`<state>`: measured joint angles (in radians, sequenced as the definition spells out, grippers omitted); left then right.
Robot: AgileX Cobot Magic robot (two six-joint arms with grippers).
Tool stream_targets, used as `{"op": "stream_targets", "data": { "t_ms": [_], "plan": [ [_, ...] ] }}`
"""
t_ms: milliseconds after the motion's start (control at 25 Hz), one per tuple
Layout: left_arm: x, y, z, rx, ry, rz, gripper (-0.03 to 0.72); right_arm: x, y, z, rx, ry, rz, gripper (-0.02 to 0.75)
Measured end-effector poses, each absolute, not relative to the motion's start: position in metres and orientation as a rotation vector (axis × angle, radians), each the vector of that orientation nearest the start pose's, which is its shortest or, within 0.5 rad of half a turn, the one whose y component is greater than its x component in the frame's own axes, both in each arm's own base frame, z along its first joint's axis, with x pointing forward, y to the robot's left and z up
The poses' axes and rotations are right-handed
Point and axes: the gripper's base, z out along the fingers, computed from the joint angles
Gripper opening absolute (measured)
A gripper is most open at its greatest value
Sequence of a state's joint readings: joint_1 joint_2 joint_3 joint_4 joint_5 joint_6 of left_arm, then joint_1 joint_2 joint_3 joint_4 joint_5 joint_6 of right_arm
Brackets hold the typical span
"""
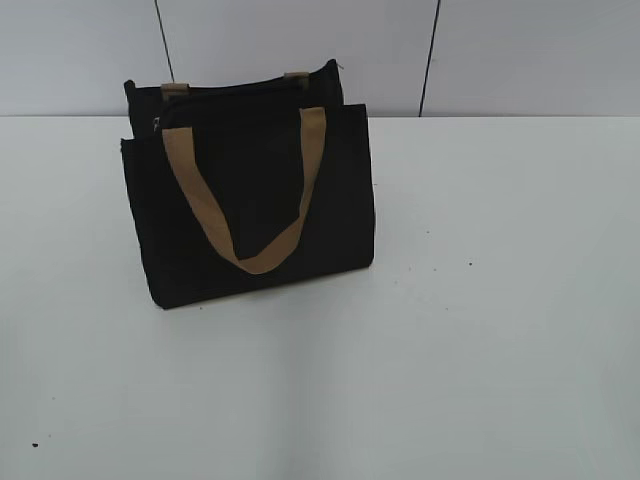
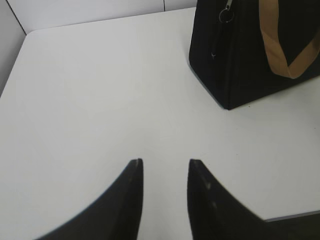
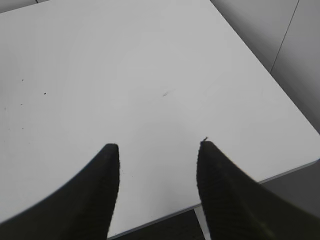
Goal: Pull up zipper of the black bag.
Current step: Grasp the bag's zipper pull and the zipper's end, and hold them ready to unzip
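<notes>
Boxy black fabric bag (image 1: 255, 200) with tan webbing loop handles (image 1: 250, 200) stands upright on white tabletop (image 1: 480, 350), left of centre. Small silver zipper pull with ring (image 2: 226, 14) hangs at bag's upper side edge. Our left claw (image 2: 165, 167) hovers over bare tabletop, parted narrowly, empty. Our right claw (image 3: 157, 147) parted wider, empty, well apart from bag. We judge no grasp begun.

Left claw (image 2: 165, 167), right claw (image 3: 159, 150) agape

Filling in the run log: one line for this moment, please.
phase: pre-approach | left gripper: open, empty | right gripper: open, empty | black bag: upright | zipper: untouched
</notes>
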<state>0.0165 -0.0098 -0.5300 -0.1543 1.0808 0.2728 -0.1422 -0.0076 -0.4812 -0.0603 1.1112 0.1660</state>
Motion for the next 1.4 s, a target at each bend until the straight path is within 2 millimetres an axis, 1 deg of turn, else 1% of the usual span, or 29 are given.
{"op": "stream_targets", "data": {
  "t_ms": [680,760,840,920,960,1000,1040,1120,1200,1280,1400],
  "plan": [
    [-0.011,-0.013,0.285,0.27,1.997,0.0,0.24,-0.007,-0.004,0.268,0.327,2.079,-0.059,0.387],
    [-0.011,-0.013,0.285,0.27,1.997,0.0,0.25,-0.007,-0.004,0.268,0.327,2.079,-0.059,0.387],
    [-0.011,-0.013,0.285,0.27,1.997,0.0,0.307,-0.007,-0.004,0.268,0.327,2.079,-0.059,0.387],
    [-0.009,-0.013,0.285,0.258,2.008,-0.01,0.41,-0.007,-0.004,0.268,0.327,2.079,-0.059,0.387],
    [-0.007,-0.013,0.288,0.237,2.011,-0.025,0.473,-0.007,-0.004,0.268,0.327,2.079,-0.059,0.387],
    [-0.005,-0.013,0.291,0.22,2.009,-0.037,0.504,-0.007,-0.004,0.268,0.327,2.079,-0.059,0.387],
    [0.0,-0.013,0.296,0.203,2.007,-0.051,0.525,-0.007,-0.004,0.268,0.327,2.079,-0.059,0.387],
    [0.011,-0.013,0.304,0.185,2.013,-0.073,0.536,-0.007,-0.004,0.268,0.327,2.079,-0.059,0.387],
    [0.029,-0.015,0.309,0.163,2.032,-0.114,0.538,-0.007,-0.004,0.268,0.327,2.079,-0.059,0.387],
    [0.051,-0.015,0.313,0.133,2.03,-0.148,0.538,-0.007,-0.004,0.268,0.327,2.079,-0.059,0.387],
    [0.094,-0.013,0.313,0.125,2.045,-0.136,0.538,-0.007,-0.004,0.268,0.327,2.079,-0.059,0.387]
  ]
}}
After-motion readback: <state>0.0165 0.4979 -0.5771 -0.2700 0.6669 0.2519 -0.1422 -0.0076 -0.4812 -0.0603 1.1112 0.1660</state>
